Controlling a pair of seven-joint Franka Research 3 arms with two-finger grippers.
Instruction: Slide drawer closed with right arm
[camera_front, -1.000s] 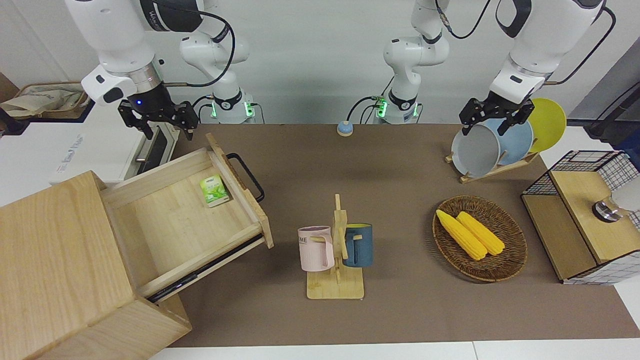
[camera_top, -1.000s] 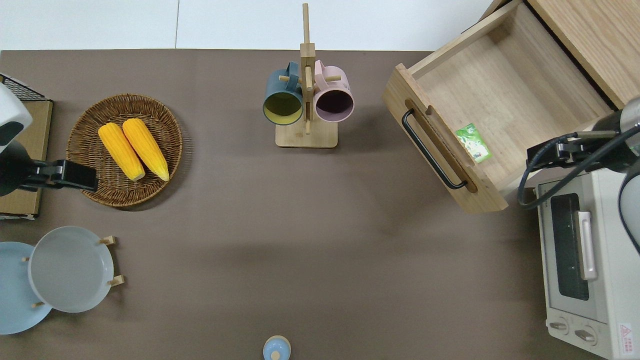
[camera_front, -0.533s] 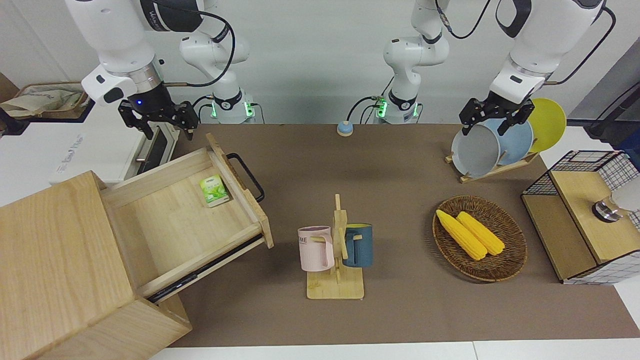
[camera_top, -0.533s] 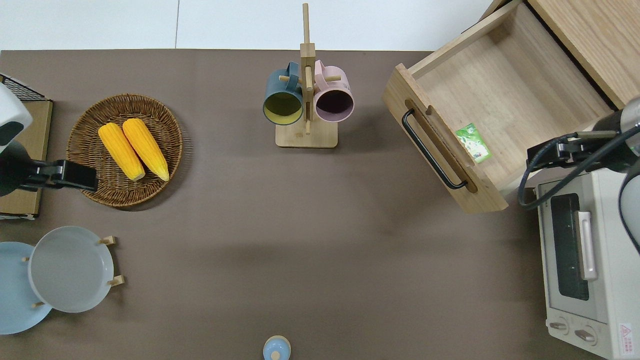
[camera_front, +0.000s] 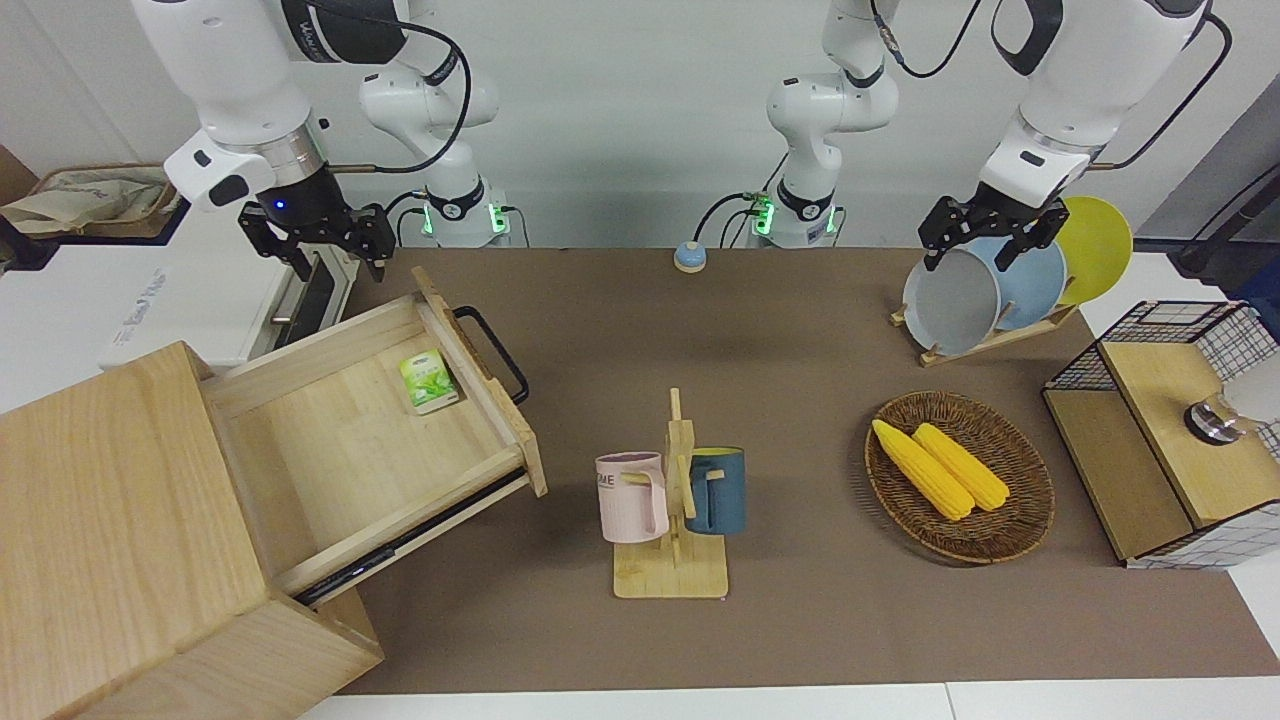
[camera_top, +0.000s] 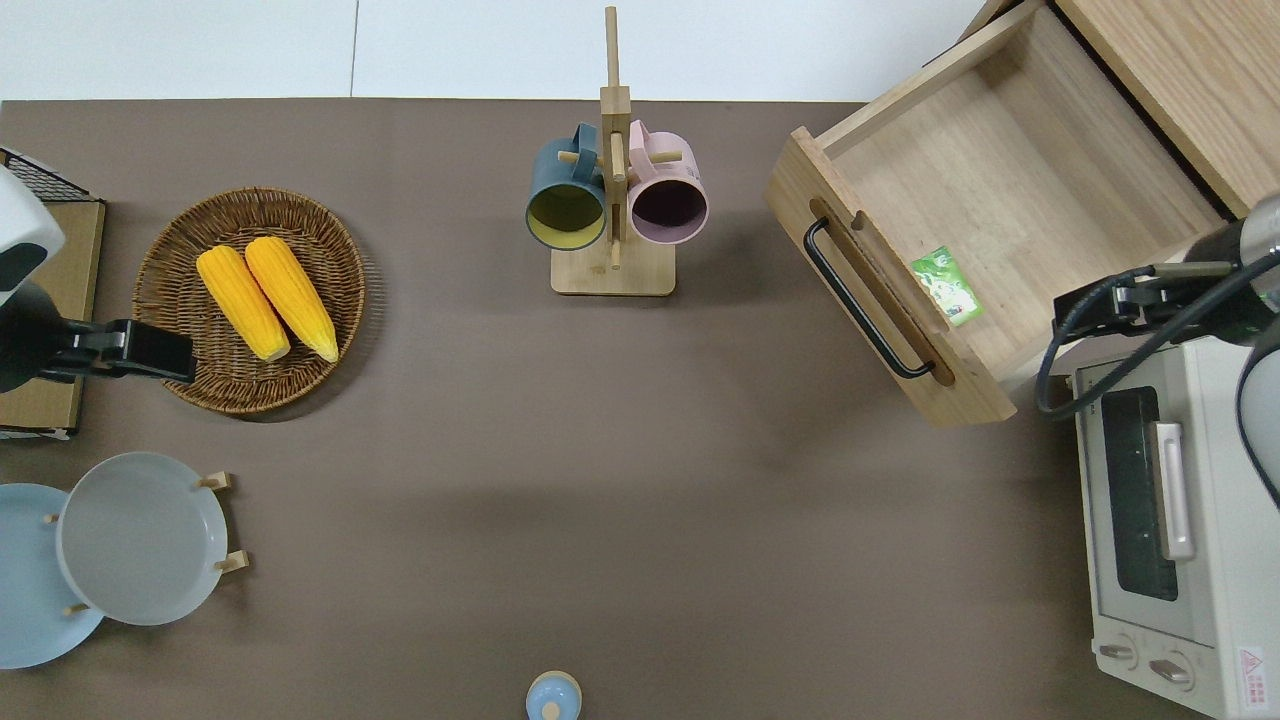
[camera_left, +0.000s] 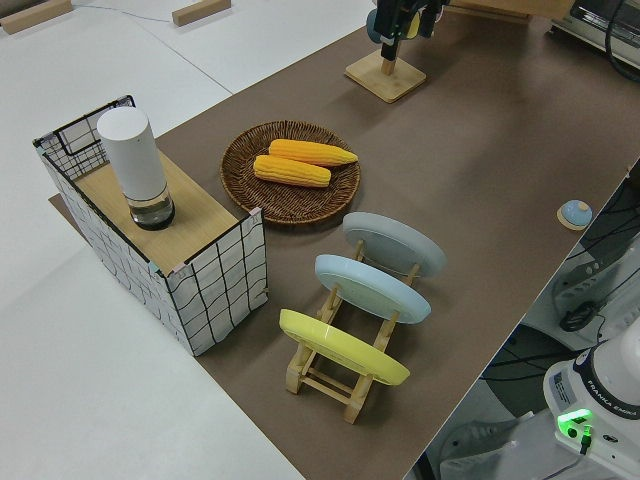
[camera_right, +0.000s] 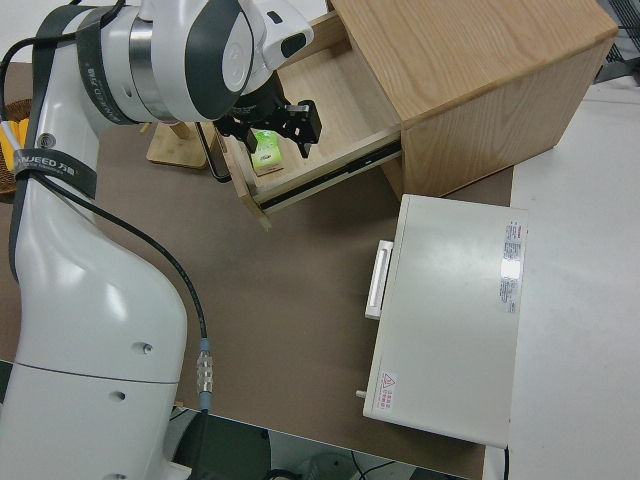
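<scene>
Front view: the drawer (camera_front: 380, 420) hangs wide open out of the cabinet (camera_front: 130, 540); the right gripper (camera_front: 318, 240) is up in the air, jaws spread, empty. Overhead: it's (camera_top: 1100, 305) over the drawer's (camera_top: 1000, 190) edge next to the toaster oven (camera_top: 1170, 520). Left arm's parked.

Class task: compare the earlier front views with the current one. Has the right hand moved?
No: the right hand has stayed in place against the toaster oven; the drawer hasn't shifted.

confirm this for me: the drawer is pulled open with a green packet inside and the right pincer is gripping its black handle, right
Not quite. The drawer is open with the green packet inside, but the right pincer is not on the black handle; the front view shows it apart from the handle, open and empty.
</scene>
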